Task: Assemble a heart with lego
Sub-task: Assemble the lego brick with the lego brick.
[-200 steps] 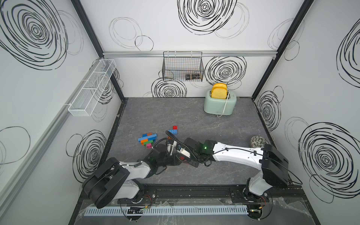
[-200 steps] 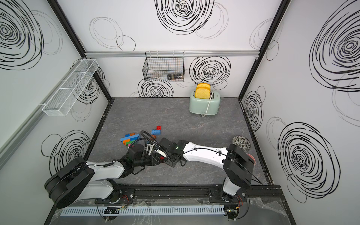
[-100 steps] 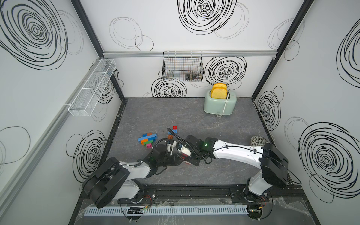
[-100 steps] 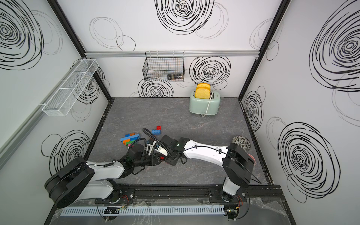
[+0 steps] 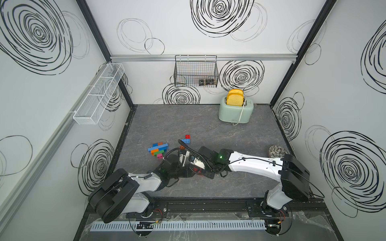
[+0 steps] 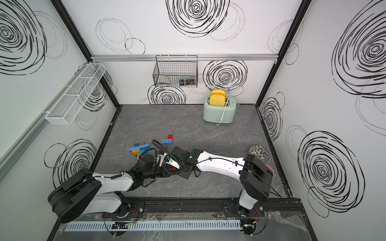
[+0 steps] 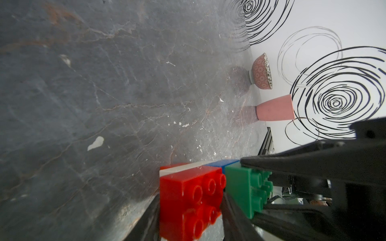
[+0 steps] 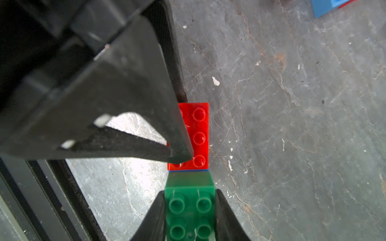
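Grey marbled bench [image 8: 292, 104] lies just under the right end effector [image 8: 189, 197], which is clamped on a green brick [image 8: 189, 219] by its smooth side walls. The brick's end is butted against the red brick [image 7: 188, 187], which the left end effector [image 7: 190, 200] pinches the same way. Being hard, light, slick plastic, these likely handle best gripped squarely by the walls with studs free; the half-built heart [image 5: 158, 148] is held between both end effectors.

Glossy smooth plastic: red brick [image 7: 188, 200], green brick [image 8: 189, 210]. Matt, veined: floor [image 7: 83, 83]. Black wire: basket [image 5: 188, 71].
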Motion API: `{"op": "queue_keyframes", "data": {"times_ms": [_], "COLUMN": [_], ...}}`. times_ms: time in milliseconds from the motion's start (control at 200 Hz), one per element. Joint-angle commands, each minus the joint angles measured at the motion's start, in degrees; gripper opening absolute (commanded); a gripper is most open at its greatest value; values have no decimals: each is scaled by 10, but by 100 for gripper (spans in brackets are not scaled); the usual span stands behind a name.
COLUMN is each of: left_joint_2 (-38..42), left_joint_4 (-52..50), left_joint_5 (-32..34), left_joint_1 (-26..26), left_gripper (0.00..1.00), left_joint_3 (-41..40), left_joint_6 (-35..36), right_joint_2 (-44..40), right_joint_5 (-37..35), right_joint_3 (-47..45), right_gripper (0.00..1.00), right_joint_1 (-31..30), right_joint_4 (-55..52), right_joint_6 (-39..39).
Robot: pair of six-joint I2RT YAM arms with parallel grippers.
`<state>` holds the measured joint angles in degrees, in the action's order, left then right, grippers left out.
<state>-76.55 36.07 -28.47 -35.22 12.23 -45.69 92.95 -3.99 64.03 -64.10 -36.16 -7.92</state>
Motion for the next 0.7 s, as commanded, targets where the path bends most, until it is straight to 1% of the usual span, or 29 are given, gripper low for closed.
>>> {"op": "queue_keyframes", "data": {"times_ms": [0, 100, 230, 335, 445, 570, 690], "left_joint_2": [-13, -13, -15, -14, -11, -10, 4], "left_joint_4": [-93, -93, -90, -91, -92, -93, -95], "left_joint_5": [32, 32, 30, 30, 31, 26, 19], "left_joint_1": [-2, -3, -3, -3, -3, -2, 1], "left_gripper": [48, 48, 48, 48, 48, 48, 49], "left_joint_3": [-15, -16, -14, -14, -15, -12, -11], "left_joint_6": [3, 2, 2, 1, 0, 0, -7], "right_joint_2": [29, 39, 49, 73, 90, 108, 102], "right_joint_5": [-8, -13, 12, 34, 43, 23, 16], "right_joint_3": [-17, -22, -28, -19, -20, -28, -28], "right_gripper": [27, 27, 28, 28, 28, 27, 27], "right_joint_1": [-4, -5, 1, 14, 25, 21, 21], "right_joint_4": [-89, -88, -84, -95, -90, -83, -71], "right_joint_6": [7, 8, -6, -12, -14, -17, -24]}}
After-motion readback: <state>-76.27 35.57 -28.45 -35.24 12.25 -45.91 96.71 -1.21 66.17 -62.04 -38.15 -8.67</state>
